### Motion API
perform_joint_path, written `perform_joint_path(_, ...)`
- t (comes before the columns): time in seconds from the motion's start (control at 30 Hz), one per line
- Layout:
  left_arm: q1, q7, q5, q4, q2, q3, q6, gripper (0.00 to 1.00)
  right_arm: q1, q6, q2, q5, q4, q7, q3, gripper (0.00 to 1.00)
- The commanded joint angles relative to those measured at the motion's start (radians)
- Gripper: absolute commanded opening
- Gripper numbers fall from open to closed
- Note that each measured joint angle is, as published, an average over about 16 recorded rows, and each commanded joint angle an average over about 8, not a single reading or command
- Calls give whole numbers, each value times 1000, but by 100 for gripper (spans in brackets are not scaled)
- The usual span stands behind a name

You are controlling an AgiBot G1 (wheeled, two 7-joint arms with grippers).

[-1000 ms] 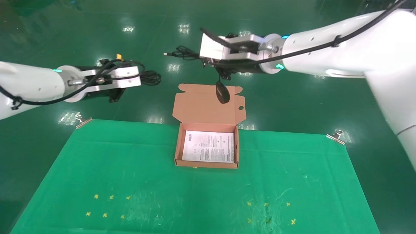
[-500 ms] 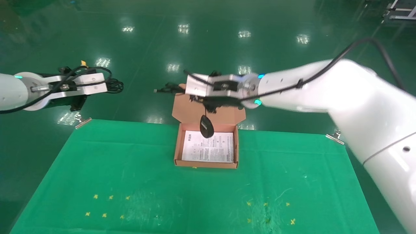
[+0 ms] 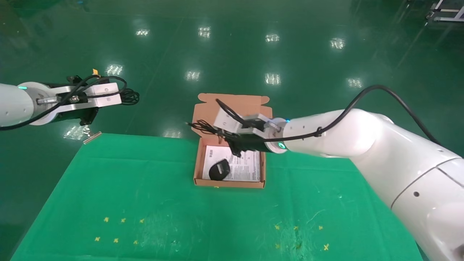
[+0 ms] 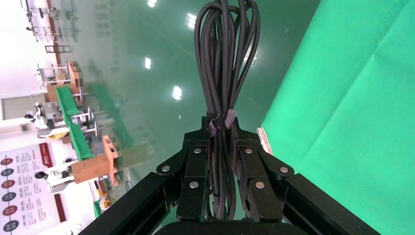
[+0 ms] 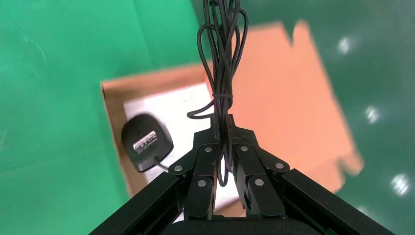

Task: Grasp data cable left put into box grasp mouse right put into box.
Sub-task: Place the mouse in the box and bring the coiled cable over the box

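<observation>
The salmon-orange box (image 3: 197,165) stands open at the far middle of the green cloth, its flap lid (image 3: 235,103) upright, a white printed sheet (image 3: 250,167) inside. The black mouse (image 3: 219,169) lies label side up on the sheet in the box's near left corner, also in the right wrist view (image 5: 147,142). My right gripper (image 3: 217,132) hovers over the box, shut on the mouse's bundled cord (image 5: 222,63). My left gripper (image 3: 117,96) is held off the table's far left corner, shut on the looped data cable (image 4: 225,58).
A green cloth (image 3: 145,203) covers the table, held by a metal clip (image 3: 90,137) at the far left corner. Small yellow marks (image 3: 119,230) dot its near part. Glossy green floor lies beyond the table.
My right arm came down and toward me; the mouse went from hanging before the lid to lying in the box. My left arm drew back left with the cable, then held still.
</observation>
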Motion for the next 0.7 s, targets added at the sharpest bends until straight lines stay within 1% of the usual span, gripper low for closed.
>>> perform_joint_path(0.03,0,-1,0,-1,0,0,0,0,1,6,0,18,-31,52,-31,17)
perform_joint_path(0.13,0,-1,1,-2,0,0,1,0,8,15,0,29,-37,73,-61,54)
perform_joint_path(0.23,1,-1,2,-2,-1,0,2,0,12,20,4,33,-30,76,-80,92)
perform_joint_path(0.27,1,-1,2,-3,-1,0,2,0,13,20,6,35,-26,74,-85,100)
perform_joint_path(0.5,13,1,-9,-4,26,3,-24,0,15,26,31,37,11,81,-105,100)
perform_joint_path(0.7,28,39,-31,49,100,23,-90,0,32,27,66,34,39,93,-106,100)
